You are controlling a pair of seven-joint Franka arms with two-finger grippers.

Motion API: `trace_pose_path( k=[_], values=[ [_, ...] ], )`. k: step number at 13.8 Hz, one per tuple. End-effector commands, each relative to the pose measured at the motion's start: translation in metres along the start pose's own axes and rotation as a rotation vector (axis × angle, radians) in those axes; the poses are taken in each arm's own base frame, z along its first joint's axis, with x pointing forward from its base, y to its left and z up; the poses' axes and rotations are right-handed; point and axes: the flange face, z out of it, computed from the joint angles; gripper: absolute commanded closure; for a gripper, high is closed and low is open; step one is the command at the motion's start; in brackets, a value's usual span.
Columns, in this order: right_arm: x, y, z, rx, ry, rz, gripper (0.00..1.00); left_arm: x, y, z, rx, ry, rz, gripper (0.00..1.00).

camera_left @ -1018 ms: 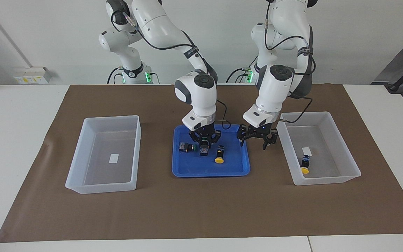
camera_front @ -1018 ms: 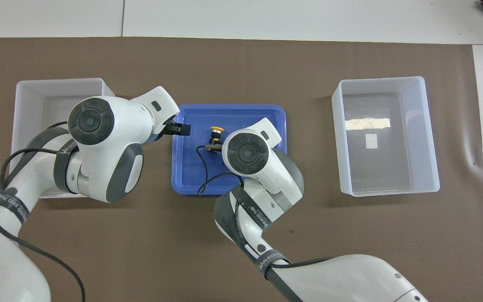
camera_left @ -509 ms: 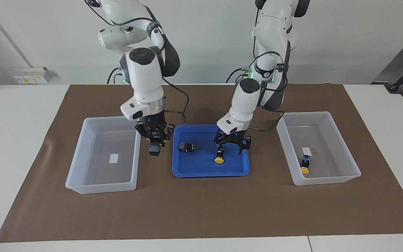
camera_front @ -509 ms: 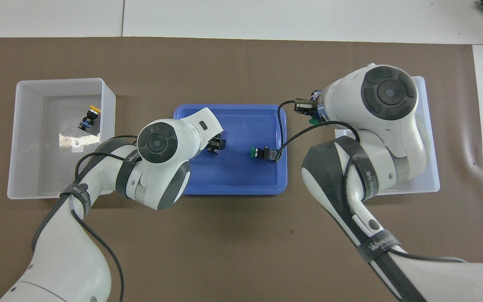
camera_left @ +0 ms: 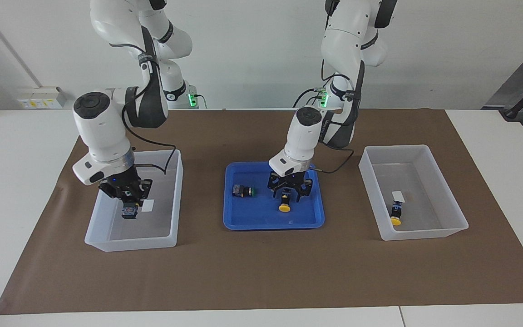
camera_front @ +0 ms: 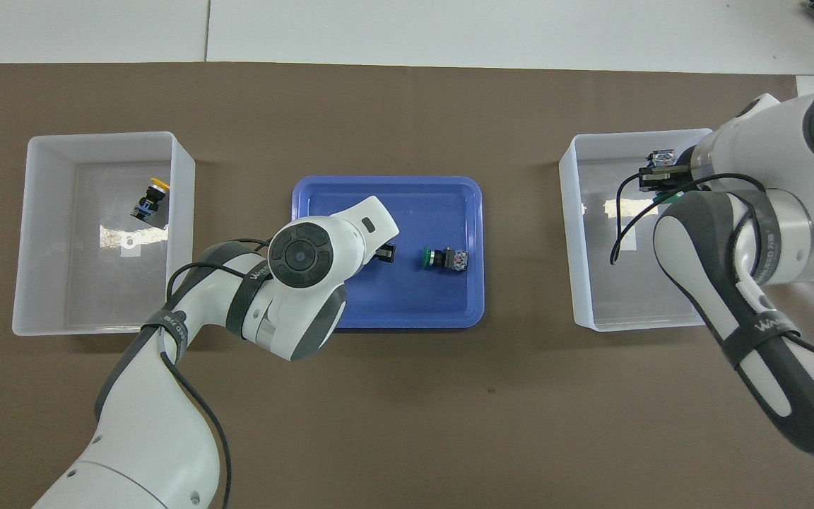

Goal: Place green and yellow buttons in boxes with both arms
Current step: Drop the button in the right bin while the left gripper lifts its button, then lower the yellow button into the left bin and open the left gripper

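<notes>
The right gripper (camera_left: 127, 194) clamps one green button (camera_left: 129, 210) over the box (camera_left: 107, 243) at its end. The left gripper (camera_left: 289, 190) straddles a yellow button (camera_left: 284, 205) lying on its side, cap toward the camera; whether it pinches cannot be told. On the blue tray (camera_left: 261, 224) a second green button (camera_left: 242, 191) lies sideways. Another yellow button (camera_left: 396, 215) lies in the second box (camera_left: 425, 234).

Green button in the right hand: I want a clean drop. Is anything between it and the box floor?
Nothing visible does. The right hand holds the green button over the box at the right arm's end, with no other button inside. The left hand is over the yellow button in the blue tray.
</notes>
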Motion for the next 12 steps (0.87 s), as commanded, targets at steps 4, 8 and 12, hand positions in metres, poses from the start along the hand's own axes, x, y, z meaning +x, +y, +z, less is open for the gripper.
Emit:
trace_pose_path(
  k=[4,8,12],
  values=[
    [-0.029,0.016,0.055,0.016,0.018,-0.029,0.87,0.033,-0.050,-0.075,-0.005,0.074,-0.104,1.00],
    [-0.031,0.020,0.063,0.016,0.017,-0.019,0.26,0.043,-0.170,-0.155,0.042,0.038,-0.089,1.00],
    [-0.022,0.004,0.039,0.021,0.050,-0.043,0.00,0.038,-0.287,-0.170,0.095,0.078,-0.176,1.00]
  ],
)
